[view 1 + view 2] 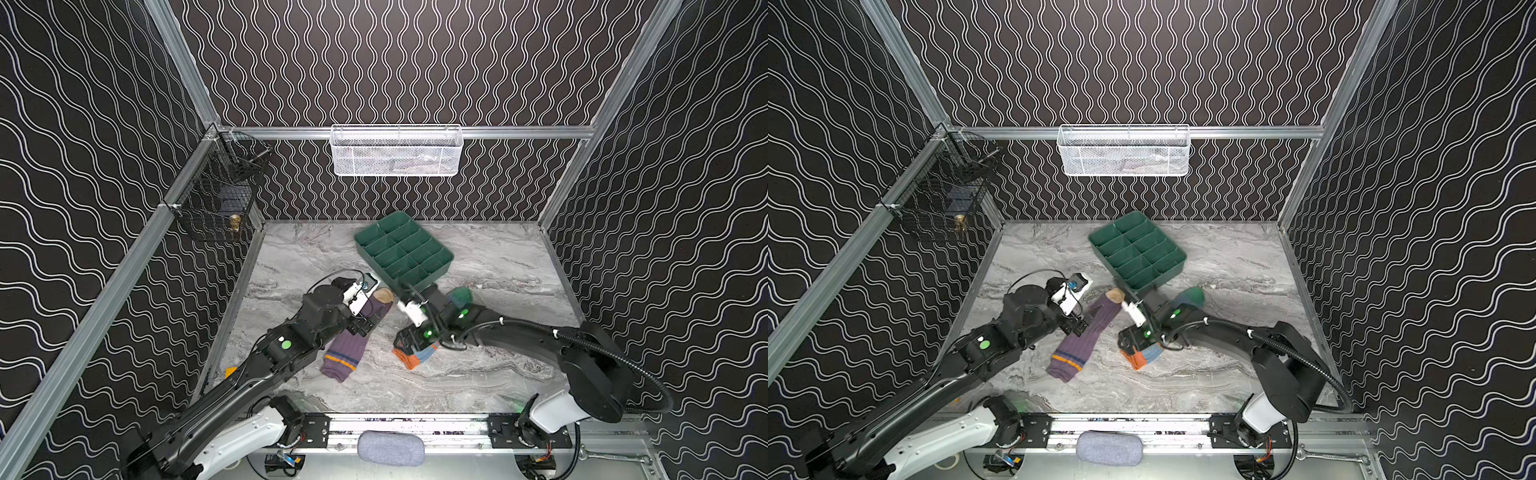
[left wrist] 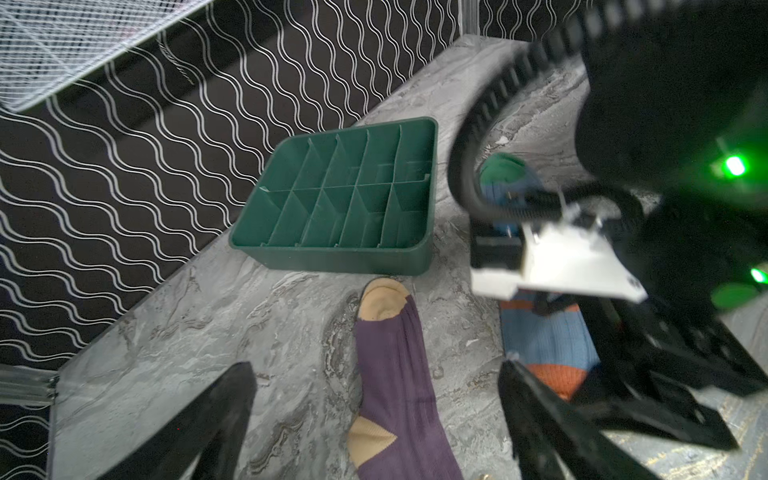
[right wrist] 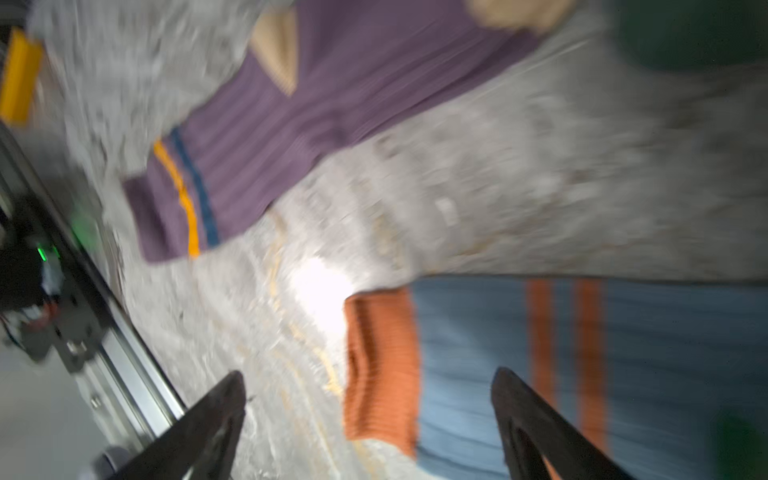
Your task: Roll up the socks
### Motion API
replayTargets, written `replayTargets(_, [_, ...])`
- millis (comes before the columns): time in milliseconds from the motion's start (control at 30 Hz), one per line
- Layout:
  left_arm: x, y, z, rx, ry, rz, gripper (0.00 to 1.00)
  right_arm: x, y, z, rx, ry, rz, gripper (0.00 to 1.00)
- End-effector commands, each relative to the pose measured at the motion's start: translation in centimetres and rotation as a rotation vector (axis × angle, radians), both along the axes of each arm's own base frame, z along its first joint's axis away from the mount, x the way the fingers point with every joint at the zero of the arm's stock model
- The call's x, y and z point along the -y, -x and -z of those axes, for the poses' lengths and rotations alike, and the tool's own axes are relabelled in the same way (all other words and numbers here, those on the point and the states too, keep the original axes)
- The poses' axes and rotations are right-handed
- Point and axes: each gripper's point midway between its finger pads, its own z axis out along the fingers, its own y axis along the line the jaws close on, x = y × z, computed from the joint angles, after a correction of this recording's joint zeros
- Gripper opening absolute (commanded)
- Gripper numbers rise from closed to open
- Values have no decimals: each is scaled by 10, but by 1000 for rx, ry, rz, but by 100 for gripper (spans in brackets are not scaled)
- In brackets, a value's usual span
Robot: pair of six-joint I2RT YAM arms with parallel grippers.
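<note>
Both socks are lying flat on the marble tabletop [image 1: 478, 374], side by side but not touching. The purple sock [image 1: 345, 353] runs diagonally, with its tan toe just short of the green divider tray [image 1: 403, 249]. Above its middle hangs the left gripper [image 2: 382, 419], jaws spread wide and holding nothing. The light blue sock [image 3: 478, 353] is mostly hidden under the other arm. Over its orange cuff sits the right gripper [image 3: 374, 424], wide apart too, with no grip on it as far as the blurry wrist view shows
</note>
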Motion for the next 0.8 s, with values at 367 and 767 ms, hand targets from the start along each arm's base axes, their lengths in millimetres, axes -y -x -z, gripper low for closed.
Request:
replayTargets(367, [-5,9,-8,3,0,15,96,13,3,3,229,167,150,88])
replayTargets(767, [3,-16,13,-43,36,-77,99,112,-91,-45,23,-81,740,100])
